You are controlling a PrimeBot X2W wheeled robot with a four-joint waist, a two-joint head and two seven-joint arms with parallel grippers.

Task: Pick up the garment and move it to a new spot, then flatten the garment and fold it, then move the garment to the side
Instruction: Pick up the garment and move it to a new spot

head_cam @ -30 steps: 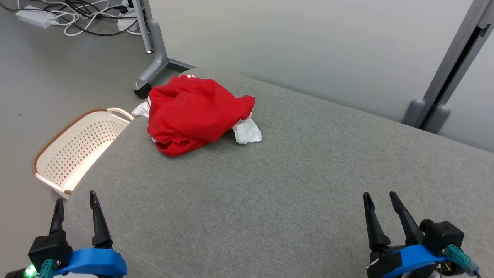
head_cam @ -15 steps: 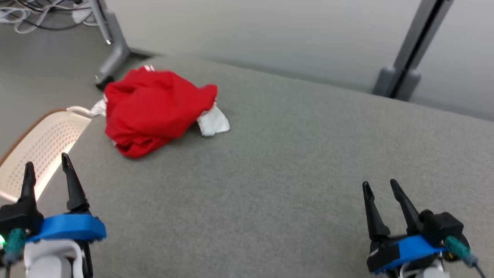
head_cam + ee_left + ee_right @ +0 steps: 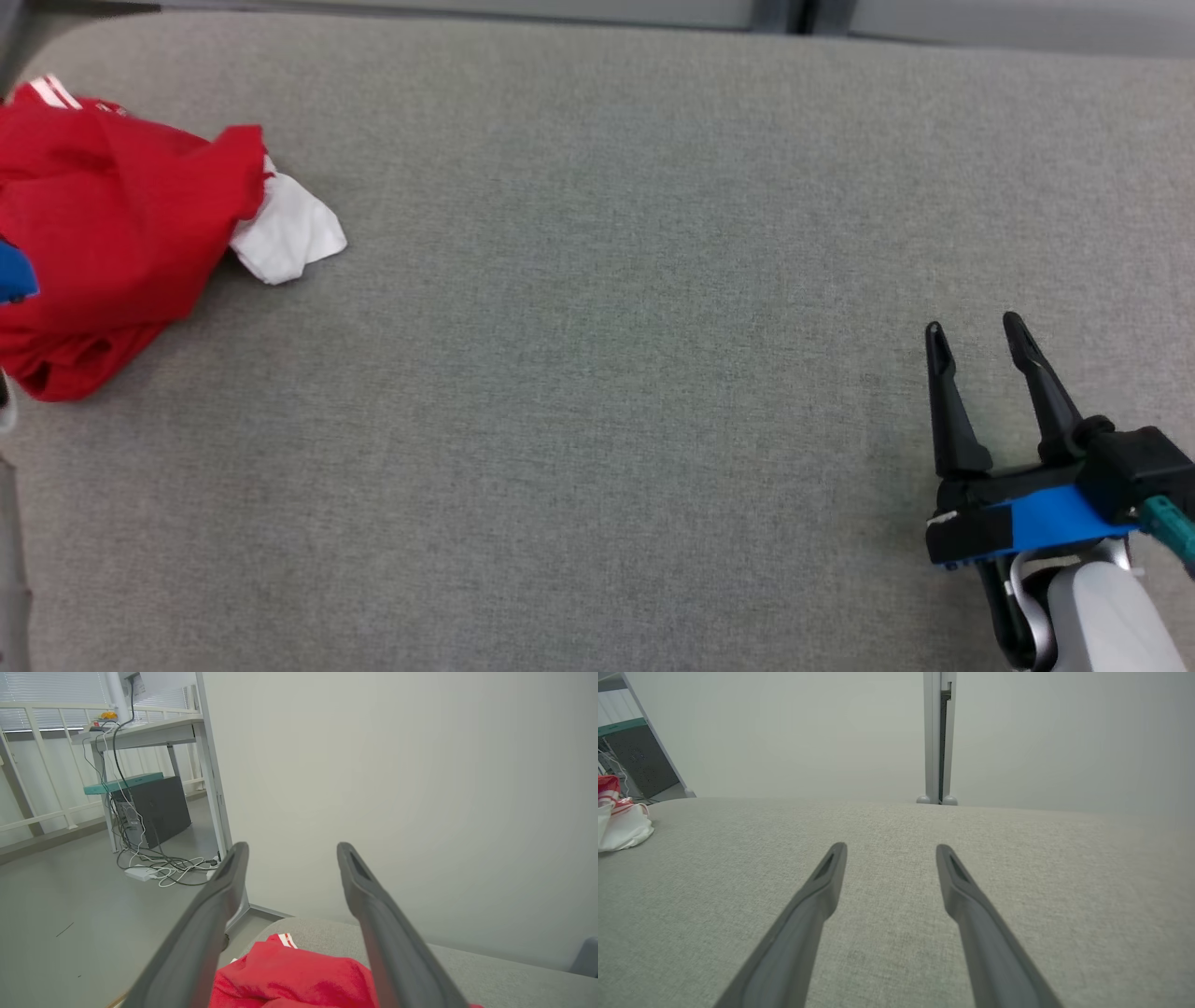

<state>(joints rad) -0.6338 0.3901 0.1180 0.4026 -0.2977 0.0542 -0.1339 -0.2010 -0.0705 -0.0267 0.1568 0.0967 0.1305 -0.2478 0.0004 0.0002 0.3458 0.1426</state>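
The garment (image 3: 103, 243) is a crumpled red heap with white parts, lying at the far left of the grey cushioned surface (image 3: 597, 373). In the left wrist view, my left gripper (image 3: 289, 851) is open and is held well above the garment's (image 3: 289, 975) red cloth, nothing between its fingers. A blue piece of its mount (image 3: 11, 273) shows over the garment at the head view's left edge. My right gripper (image 3: 974, 329) is open and empty at the lower right, far from the garment. In the right wrist view the right gripper (image 3: 891, 851) points across bare cushion, with the garment (image 3: 619, 821) far left.
Beyond the cushion's far left corner, a desk leg (image 3: 212, 784) stands on the floor beside tangled cables (image 3: 154, 868) and a dark computer tower (image 3: 154, 807). A pale wall runs behind the cushion. A grey upright post (image 3: 939, 737) stands at its far edge.
The head camera has tilted down and turned right, so the garment now sits at the left edge and the basket is out of frame. My left gripper has reached forward over the garment.
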